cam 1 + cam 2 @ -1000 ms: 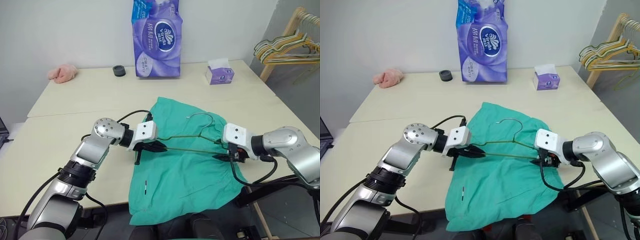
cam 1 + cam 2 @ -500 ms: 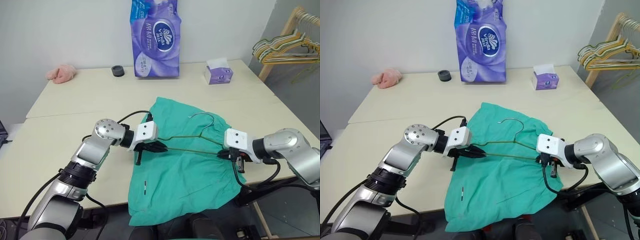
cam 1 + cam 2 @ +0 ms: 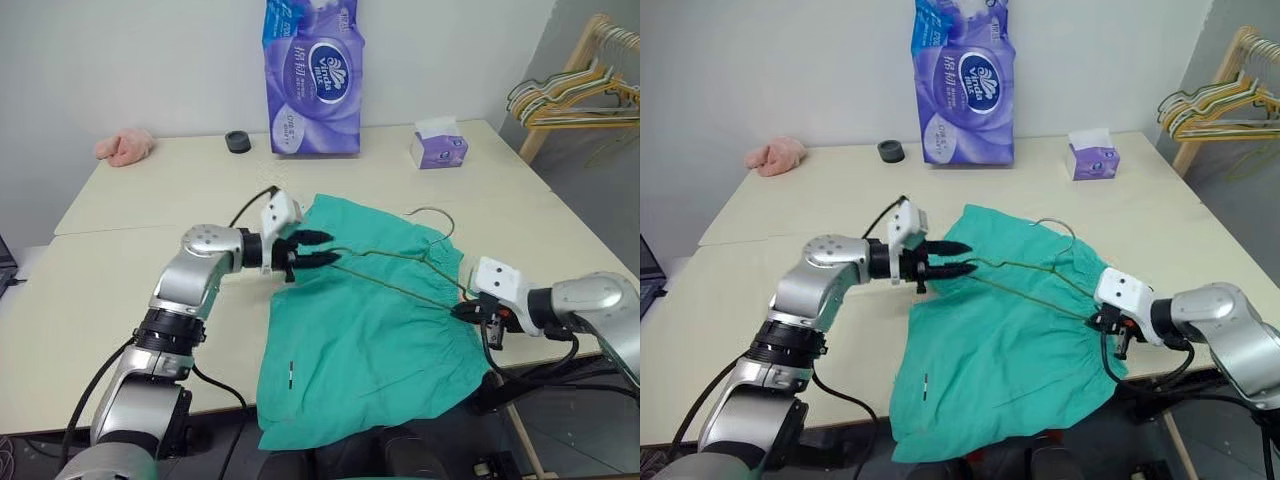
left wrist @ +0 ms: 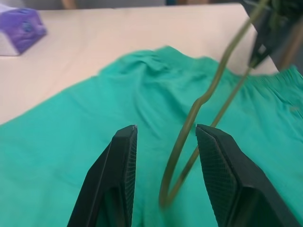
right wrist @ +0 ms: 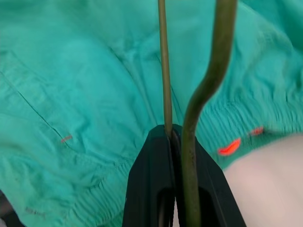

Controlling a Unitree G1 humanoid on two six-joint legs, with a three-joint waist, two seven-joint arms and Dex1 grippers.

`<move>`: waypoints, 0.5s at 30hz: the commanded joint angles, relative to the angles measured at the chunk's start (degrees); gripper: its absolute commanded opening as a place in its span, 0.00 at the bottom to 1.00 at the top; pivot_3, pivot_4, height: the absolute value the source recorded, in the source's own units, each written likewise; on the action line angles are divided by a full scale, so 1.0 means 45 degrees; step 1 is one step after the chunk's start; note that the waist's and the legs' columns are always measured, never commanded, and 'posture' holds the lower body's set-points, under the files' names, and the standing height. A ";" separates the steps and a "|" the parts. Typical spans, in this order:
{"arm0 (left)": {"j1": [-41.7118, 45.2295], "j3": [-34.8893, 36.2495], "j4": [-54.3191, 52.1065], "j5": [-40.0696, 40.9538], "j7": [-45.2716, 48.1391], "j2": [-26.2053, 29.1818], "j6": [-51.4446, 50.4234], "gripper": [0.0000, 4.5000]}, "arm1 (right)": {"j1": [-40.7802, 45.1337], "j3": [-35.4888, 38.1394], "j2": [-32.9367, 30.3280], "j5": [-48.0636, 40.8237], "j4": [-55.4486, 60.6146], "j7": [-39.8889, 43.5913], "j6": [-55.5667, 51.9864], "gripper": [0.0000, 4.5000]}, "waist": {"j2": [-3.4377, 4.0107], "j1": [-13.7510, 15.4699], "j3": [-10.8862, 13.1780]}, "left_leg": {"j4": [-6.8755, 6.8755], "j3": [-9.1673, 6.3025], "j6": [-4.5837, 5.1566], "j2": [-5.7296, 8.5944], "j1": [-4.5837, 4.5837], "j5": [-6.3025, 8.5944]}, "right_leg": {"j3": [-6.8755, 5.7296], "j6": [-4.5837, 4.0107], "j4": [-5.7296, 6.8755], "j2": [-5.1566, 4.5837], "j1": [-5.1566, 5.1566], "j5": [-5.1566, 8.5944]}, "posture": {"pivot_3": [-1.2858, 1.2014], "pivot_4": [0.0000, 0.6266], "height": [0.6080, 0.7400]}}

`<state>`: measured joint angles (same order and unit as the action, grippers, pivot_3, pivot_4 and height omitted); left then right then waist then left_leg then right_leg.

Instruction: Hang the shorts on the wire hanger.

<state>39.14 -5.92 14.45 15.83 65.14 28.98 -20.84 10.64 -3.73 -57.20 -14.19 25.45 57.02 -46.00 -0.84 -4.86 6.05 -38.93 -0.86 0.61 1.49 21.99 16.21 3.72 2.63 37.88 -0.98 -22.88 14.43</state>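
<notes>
We see the shorts point(image 3: 370, 340) spread flat on the tabletop point(image 3: 150, 200), their lower hem hanging over the near edge and the gathered waistband with its orange tag point(image 5: 228, 146) on the robot's right side. The wire hanger point(image 3: 400, 270) lies across the upper part of the shorts, hook point(image 3: 432, 215) pointing away from the robot. Our right end effector point(image 3: 470, 312) is closed on the wire hanger at its right corner, the wire pinched between the two black fingers just above the waistband. Our left end effector point(image 3: 325, 248) stands open at the hanger's left corner, its fingers point(image 4: 118, 170) apart on either side of the wire bend without touching it. A purple tissue pack point(image 3: 313, 75), a small tissue box point(image 3: 437, 150), a black ring point(image 3: 238, 141) and a pink cloth lump point(image 3: 125, 146) sit along the far side of the tabletop
</notes>
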 commanded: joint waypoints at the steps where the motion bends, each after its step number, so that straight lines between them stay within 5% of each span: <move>1: 0.0185 0.0581 0.0186 0.0435 -0.0181 -0.0026 -0.0092 0.46 | -0.1343 0.1876 0.0297 -0.0477 0.0827 -0.0809 -0.0538 0.00 | 0.0000 0.0005 -0.0002 | 0.0001 0.0001 0.0000 0.0001 0.0000 0.0000 | 0.0002 0.0000 0.0001 0.0000 -0.0001 0.0000 | 0.45 0.11 1.00; 15: -0.0437 -0.0734 -0.1260 0.1155 0.3239 0.0880 -0.1060 0.46 | -0.6587 0.8910 0.3792 -0.3284 0.2925 -0.2522 -0.4738 0.00 | 0.0001 -0.0104 -0.0014 | 0.0001 0.0009 -0.0002 0.0000 -0.0006 0.0000 | 0.0021 0.0042 0.0007 0.0013 0.0006 0.0025 | 0.42 0.11 1.00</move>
<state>36.58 -9.28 10.82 19.86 78.65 32.49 -25.65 -18.59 33.15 -40.66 -26.71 36.54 46.62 -65.08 -0.84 -5.33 5.99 -38.93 -0.82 0.60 1.49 21.94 16.21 3.82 2.82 37.91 -0.92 -22.83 14.54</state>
